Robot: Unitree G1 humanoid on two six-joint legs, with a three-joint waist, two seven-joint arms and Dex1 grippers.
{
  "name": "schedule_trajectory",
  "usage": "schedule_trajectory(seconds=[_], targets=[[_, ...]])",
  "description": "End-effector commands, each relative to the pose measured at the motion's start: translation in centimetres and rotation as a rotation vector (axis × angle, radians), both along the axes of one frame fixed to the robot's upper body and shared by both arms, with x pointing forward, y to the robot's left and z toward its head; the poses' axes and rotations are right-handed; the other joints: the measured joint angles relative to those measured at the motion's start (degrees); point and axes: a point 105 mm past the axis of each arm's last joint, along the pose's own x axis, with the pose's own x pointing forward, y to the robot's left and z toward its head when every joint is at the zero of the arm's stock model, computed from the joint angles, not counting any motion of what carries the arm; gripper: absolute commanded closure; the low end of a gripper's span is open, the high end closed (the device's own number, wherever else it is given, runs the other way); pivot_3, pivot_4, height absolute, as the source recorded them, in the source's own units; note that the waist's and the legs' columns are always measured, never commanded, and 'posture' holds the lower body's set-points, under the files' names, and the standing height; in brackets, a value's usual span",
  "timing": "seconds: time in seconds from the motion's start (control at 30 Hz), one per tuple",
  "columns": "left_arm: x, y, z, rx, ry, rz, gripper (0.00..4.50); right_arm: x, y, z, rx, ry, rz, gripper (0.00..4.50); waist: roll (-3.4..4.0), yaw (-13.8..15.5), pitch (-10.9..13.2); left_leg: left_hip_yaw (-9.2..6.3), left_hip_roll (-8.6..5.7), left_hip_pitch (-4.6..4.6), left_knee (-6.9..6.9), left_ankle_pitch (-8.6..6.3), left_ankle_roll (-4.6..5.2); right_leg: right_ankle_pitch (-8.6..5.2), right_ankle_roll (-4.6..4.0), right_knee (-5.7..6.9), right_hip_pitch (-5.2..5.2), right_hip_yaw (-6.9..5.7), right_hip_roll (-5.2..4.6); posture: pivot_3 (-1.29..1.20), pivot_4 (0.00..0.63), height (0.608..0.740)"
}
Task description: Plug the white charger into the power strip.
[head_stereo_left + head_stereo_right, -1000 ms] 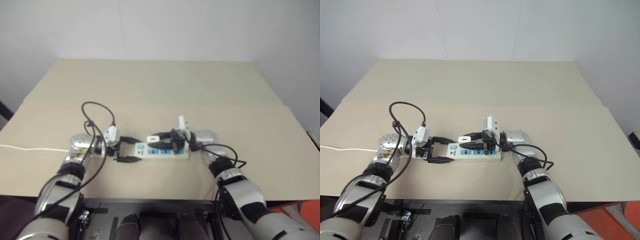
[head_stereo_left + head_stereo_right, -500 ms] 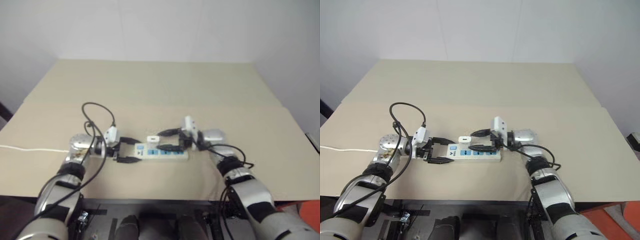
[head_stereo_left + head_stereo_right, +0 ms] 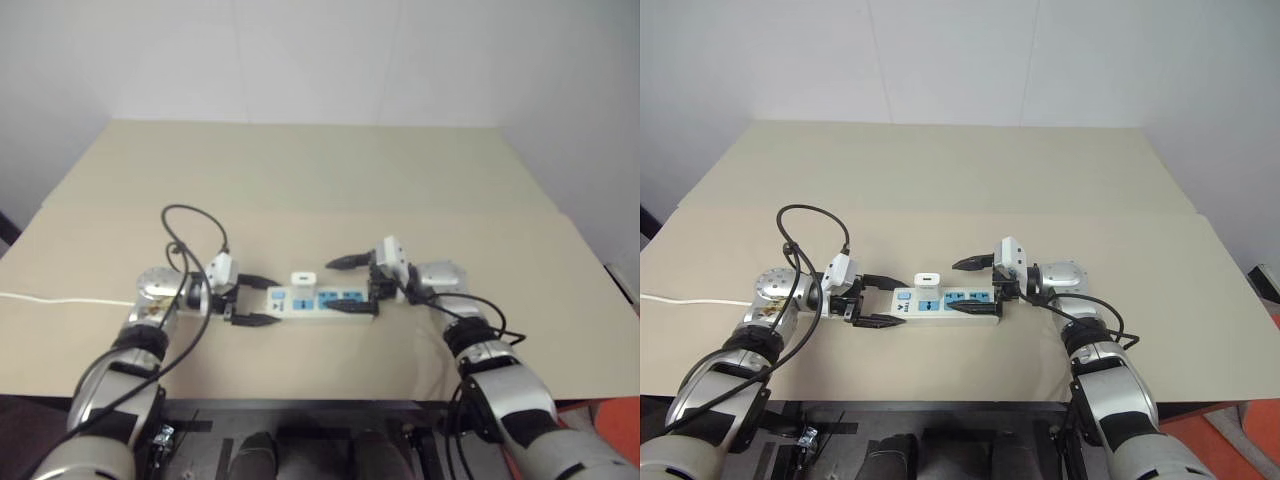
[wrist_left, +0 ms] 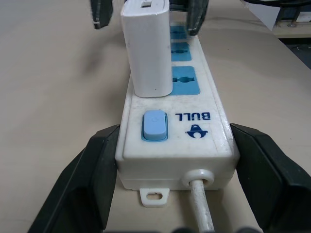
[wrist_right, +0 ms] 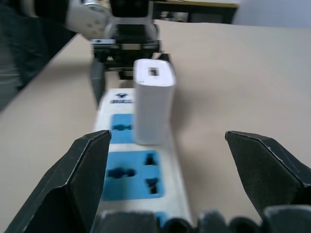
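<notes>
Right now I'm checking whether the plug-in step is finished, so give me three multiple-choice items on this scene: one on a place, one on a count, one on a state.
1. Where does the charger stand?
A. Flat on the table beside the strip
B. Upright on the strip, next to the switch
C. Between the right gripper's fingers

2. How many blue sockets are uncovered on the strip?
A. Two
B. None
C. Five

3. How is the right gripper?
A. Shut on the charger
B. Shut on the cord
C. Open, holding nothing

Answers:
1. B, the left wrist view shows the charger standing upright on the strip just past the blue switch.
2. A, both wrist views show two free blue sockets beyond the charger.
3. C, its fingers stand wide apart with the charger clear of them.
</notes>
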Motion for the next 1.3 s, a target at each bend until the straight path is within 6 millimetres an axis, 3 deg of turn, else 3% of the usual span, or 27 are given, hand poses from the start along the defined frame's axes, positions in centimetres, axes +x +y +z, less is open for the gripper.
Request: schedule_trajectory(seconds=[0.03, 0.07, 0.2, 0.37, 0.5, 0.67, 0.73, 0.87, 0.97, 1.13, 1.3], targets=[[0.0, 0.4, 0.1, 0.045, 0.031, -0.018, 1.29, -0.5, -1.4, -0.8, -0.012, 0.020, -0.012, 0.02, 0.01, 0.05, 0.01, 0.00, 0.00, -0.02, 0.00, 0.00, 0.00, 0.00, 0.00, 0.00, -0.02, 0.00, 0.00, 0.00, 0.150, 0.740], [0.0, 0.4, 0.2, 0.043, 0.037, -0.017, 1.29, -0.4, -1.6, -0.3, -0.006, 0.003, -0.019, 0.02, 0.01, 0.06, 0.02, 0.00, 0.00, -0.06, 0.00, 0.00, 0.00, 0.00, 0.01, 0.00, -0.04, 0.00, 0.00, 0.00, 0.150, 0.740], [0.1, 0.2, 0.5, 0.023, 0.042, -0.016, 0.02, -0.3, -2.5, 0.8, 0.010, -0.072, -0.054, 0.00, 0.27, 0.10, 0.30, 0.00, -0.02, -0.37, 0.02, 0.00, 0.00, 0.00, 0.02, -0.01, -0.31, 0.00, -0.01, 0.00, 0.150, 0.740], [0.0, -0.2, 1.7, -0.046, 0.006, -0.028, 0.02, -0.6, -4.0, 0.9, -0.016, -0.074, -0.074, 0.00, 0.48, 0.14, 0.55, 0.00, -0.02, -0.74, 0.04, 0.01, 0.00, 0.07, -0.10, 0.08, -0.73, 0.00, -0.01, 0.00, 0.150, 0.740], [-0.3, 0.1, 4.2, -0.169, -0.019, -0.032, 0.02, -0.9, -5.1, 1.5, 0.005, -0.094, -0.108, 0.00, 0.48, 0.14, 0.69, 0.00, -0.02, -1.00, 0.08, 0.01, 0.00, 0.23, -0.38, 0.12, -0.99, 0.01, -0.02, 0.00, 0.150, 0.740], [-2.2, 1.8, 8.7, -0.305, -0.024, -0.062, 0.02, -1.2, -7.1, 3.4, 0.013, -0.122, -0.153, 0.00, 0.62, -0.06, 0.84, 0.01, -0.02, -1.03, 0.07, 0.01, 0.00, 0.23, -0.38, 0.15, -1.05, 0.04, -0.02, 0.00, 0.150, 0.740], [-2.7, 2.7, 9.6, -0.306, -0.028, -0.055, 0.02, -1.4, -8.0, 4.1, -0.007, -0.132, -0.168, 0.00, 0.65, -0.01, 0.89, 0.01, -0.01, -1.02, 0.07, 0.01, 0.00, 0.23, -0.37, 0.16, -1.06, 0.04, -0.02, 0.00, 0.150, 0.740], [-2.4, 7.5, 7.0, 0.048, -0.114, 0.099, 0.02, -2.2, -11.2, 4.7, -0.198, -0.129, -0.201, 0.00, 0.70, 0.14, 0.92, 0.03, -0.03, -1.01, 0.07, 0.01, 0.00, 0.18, -0.30, 0.12, -1.07, 0.04, -0.02, 0.00, 0.150, 0.740], [-2.4, 10.5, 6.1, 0.129, -0.109, 0.204, 0.02, -3.3, -13.5, 4.9, -0.337, -0.114, -0.235, 0.00, 0.71, 0.27, 0.92, 0.05, -0.02, -1.02, 0.03, 0.01, 0.00, 0.11, -0.25, 0.07, -1.10, 0.04, -0.02, 0.00, 0.150, 0.740], [-2.8, 11.2, 7.1, 0.031, -0.100, 0.247, 0.02, -4.7, -15.6, 6.3, -0.364, -0.094, -0.298, 0.00, 0.70, 0.43, 0.93, 0.06, 0.00, -1.18, 0.08, 0.01, 0.00, 0.05, -0.13, 0.07, -1.19, 0.03, -0.04, 0.00, 0.150, 0.740], [-3.0, 10.9, 6.9, 0.019, -0.125, 0.243, 0.02, -5.7, -16.2, 6.6, -0.390, -0.094, -0.326, 0.00, 0.70, 0.36, 0.93, 0.06, 0.00, -1.19, 0.09, 0.01, 0.00, 0.03, -0.10, 0.07, -1.19, 0.03, -0.04, 0.00, 0.150, 0.740]])
